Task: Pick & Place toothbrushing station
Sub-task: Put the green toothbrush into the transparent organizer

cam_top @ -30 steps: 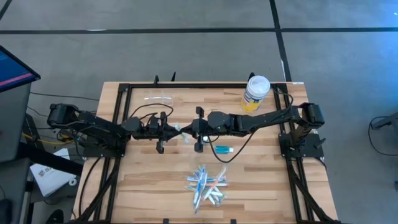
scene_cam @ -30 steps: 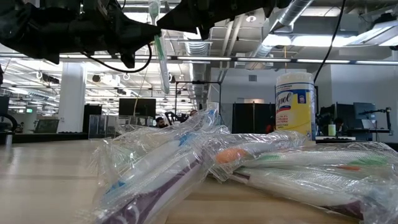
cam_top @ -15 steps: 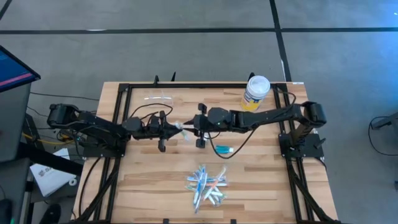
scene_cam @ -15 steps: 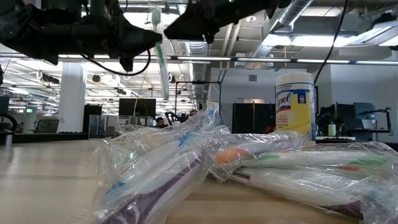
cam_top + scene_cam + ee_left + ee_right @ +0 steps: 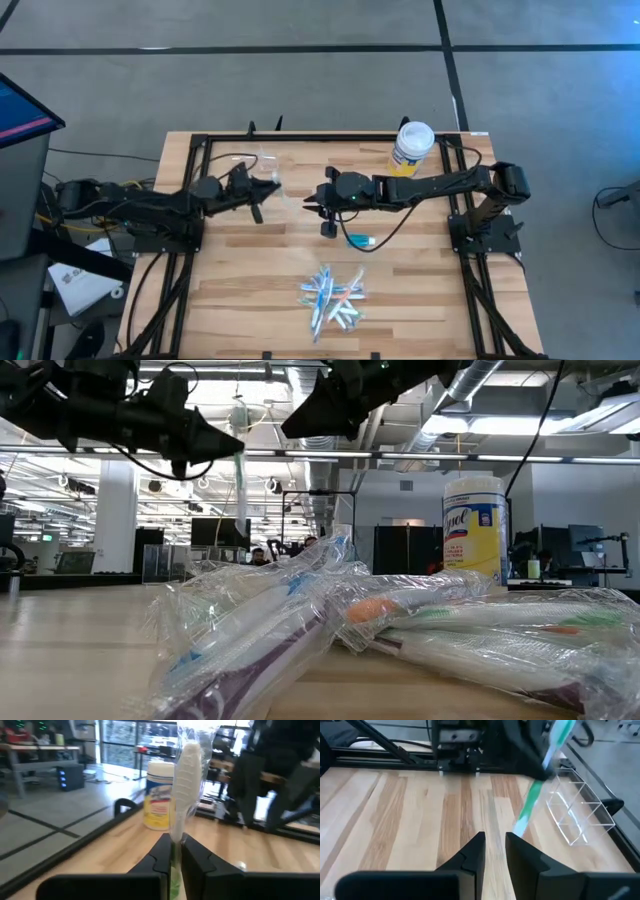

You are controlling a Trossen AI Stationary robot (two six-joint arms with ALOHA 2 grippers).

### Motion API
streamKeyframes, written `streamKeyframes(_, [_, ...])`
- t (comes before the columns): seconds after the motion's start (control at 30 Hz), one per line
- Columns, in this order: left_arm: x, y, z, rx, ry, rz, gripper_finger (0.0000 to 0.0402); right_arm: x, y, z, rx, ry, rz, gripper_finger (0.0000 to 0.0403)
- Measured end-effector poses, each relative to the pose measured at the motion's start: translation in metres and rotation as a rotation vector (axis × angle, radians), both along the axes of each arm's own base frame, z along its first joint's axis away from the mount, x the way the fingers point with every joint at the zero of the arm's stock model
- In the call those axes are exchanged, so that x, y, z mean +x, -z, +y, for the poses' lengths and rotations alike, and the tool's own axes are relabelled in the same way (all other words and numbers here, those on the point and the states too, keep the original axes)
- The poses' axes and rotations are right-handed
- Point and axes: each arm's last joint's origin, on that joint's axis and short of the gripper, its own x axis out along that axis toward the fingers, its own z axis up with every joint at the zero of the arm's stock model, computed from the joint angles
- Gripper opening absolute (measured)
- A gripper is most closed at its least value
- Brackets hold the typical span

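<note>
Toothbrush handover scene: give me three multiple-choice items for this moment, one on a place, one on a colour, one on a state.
1. Where does the lidded jar stand?
A. Far right corner of the table
B. Near left corner
C. In the middle of the pile

2. What colour is the handle of the toothbrush in the left tool?
A. Red
B. Green
C. Black

3. What is the right tool holding?
A. The toothbrush
B. The teal tube
C. Nothing

Answers:
1 A: the high view shows the jar by the table's far right corner.
2 B: the toothbrush has a green handle, and the left tool is shut on it.
3 C: the right tool is open with only bare wood between its fingers; the teal tube lies on the table and the pile of wrapped toothbrushes sits nearer the front edge.
</note>
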Motion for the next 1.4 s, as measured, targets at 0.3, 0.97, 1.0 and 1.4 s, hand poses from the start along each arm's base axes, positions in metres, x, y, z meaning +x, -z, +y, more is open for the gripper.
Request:
streamKeyframes(0.3, [-0.029,-0.013,0.014,0.048,-0.255,0.02,0.001,-0.001,0.003,0.005,0.022,-0.001,0.027,0.0066])
streamKeyframes(0.97, [-0.057,-0.012,0.048,0.069,-0.7,0.107,0.0009,-0.001,0.003,0.007,0.022,-0.006,0.027,0.0066])
streamKeyframes(1.0, [-0.058,-0.012,0.05,0.075,-0.711,0.114,0.0009,-0.001,0.003,0.007,0.023,-0.006,0.027,0.0066])
streamKeyframes(1.4, [-0.07,-0.01,0.065,0.069,-0.838,0.134,0.001,-0.001,0.003,0.007,0.022,-0.006,0.028,0.0066])
